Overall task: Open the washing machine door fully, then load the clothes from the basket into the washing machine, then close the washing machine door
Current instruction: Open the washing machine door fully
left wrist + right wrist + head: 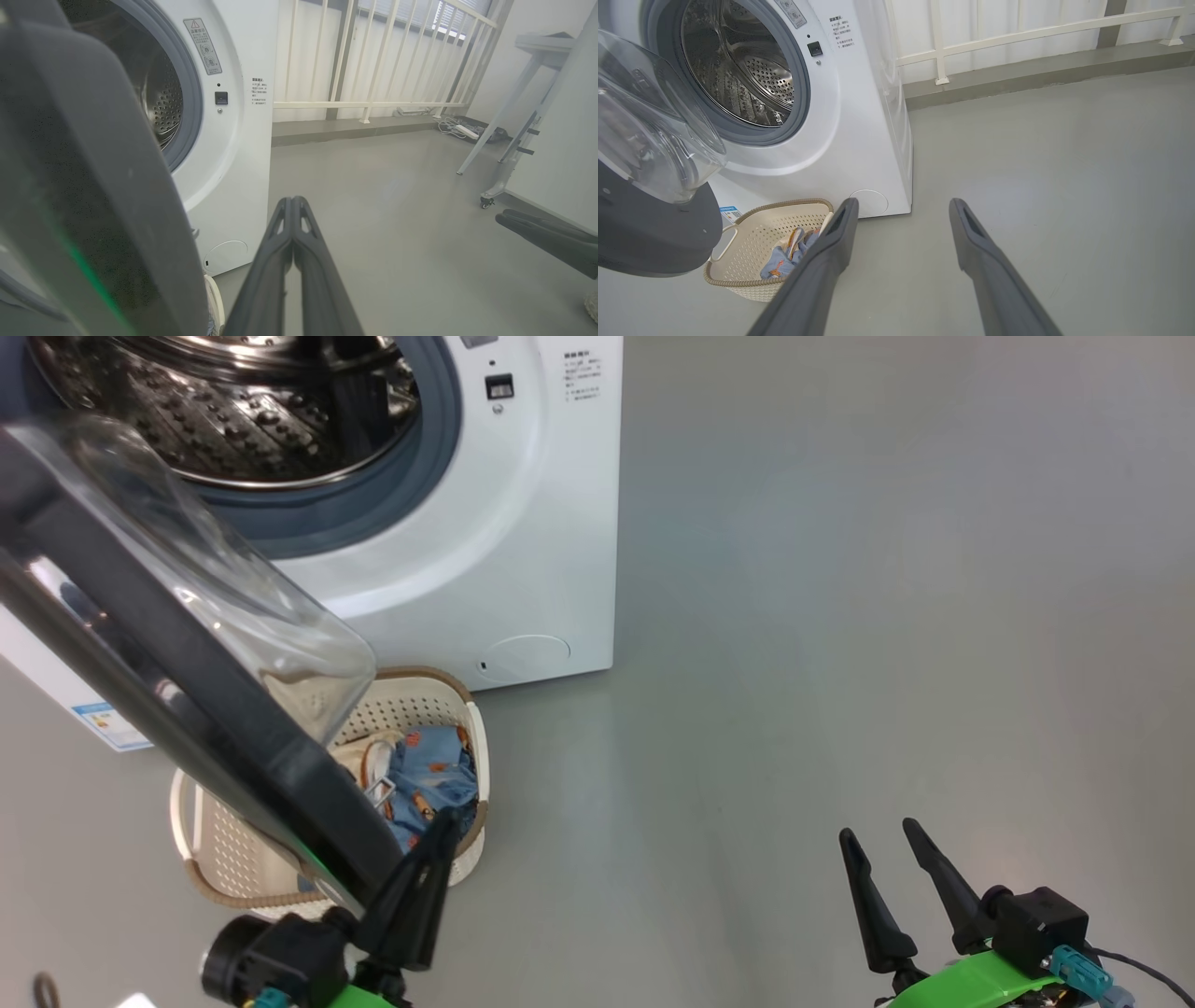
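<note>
The washing machine (523, 523) stands at the upper left, its steel drum (738, 70) exposed. The washing machine door (187, 681) hangs open toward me, black rim in front and glass bowl (205, 579) facing the drum. Under the door sits the basket (420, 709), and the clothes (434, 784) in it are light blue with a cream piece. My left gripper (439, 831) is shut, empty, right against the door rim's lower edge. In the left wrist view its closed fingers (292, 219) point past the door (93, 186). At the lower right my right gripper (878, 831) is open and empty over bare floor; its wrist view shows the basket (752, 238) and clothes (784, 261).
A white railing (373, 102) runs along the back wall. A power strip with cables (460, 128) lies on the floor by a table leg on a caster (486, 200). Open grey floor (887, 616) spreads to the right of the machine.
</note>
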You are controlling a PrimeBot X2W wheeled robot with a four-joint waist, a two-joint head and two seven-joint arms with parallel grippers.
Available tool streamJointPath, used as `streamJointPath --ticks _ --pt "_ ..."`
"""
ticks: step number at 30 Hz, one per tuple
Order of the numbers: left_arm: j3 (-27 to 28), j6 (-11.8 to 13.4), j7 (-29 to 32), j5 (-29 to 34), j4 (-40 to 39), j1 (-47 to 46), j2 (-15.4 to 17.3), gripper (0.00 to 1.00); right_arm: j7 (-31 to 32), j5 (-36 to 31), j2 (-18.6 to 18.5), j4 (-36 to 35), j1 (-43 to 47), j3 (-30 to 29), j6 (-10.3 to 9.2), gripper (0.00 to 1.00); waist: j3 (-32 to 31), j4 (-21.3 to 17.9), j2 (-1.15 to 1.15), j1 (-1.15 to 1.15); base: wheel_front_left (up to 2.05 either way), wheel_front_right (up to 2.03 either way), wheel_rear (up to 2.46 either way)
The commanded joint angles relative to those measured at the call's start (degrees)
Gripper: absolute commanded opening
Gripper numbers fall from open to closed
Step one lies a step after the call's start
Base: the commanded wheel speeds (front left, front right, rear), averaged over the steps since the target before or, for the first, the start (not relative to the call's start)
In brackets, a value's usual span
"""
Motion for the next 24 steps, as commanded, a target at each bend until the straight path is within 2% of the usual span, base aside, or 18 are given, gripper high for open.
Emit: streamJointPath --ticks 1,5,24 --pt "2.56 -0.14 -0.32 0.27 -0.73 -2.16 0.22 0.00 -0.69 0.65 0.00 -1.27 -1.80 1.67 0.09 1.00 0.56 -0.39 0.00 0.00 0.00 0.00 0.00" --pt "4.80 -0.14 -0.32 -0.13 0.36 -3.22 -0.23 0.00 -0.69 0.97 0.00 -1.33 -1.95 1.78 0.09 1.00 1.53 -0.83 0.00 0.00 0.00 0.00 0.00" --pt "7.69 -0.14 -0.32 -1.03 1.53 -5.32 -2.15 0.00 -0.69 1.60 0.00 -0.71 -2.37 1.71 0.09 1.00 2.27 -0.27 0.00 0.00 0.00 0.00 0.00"
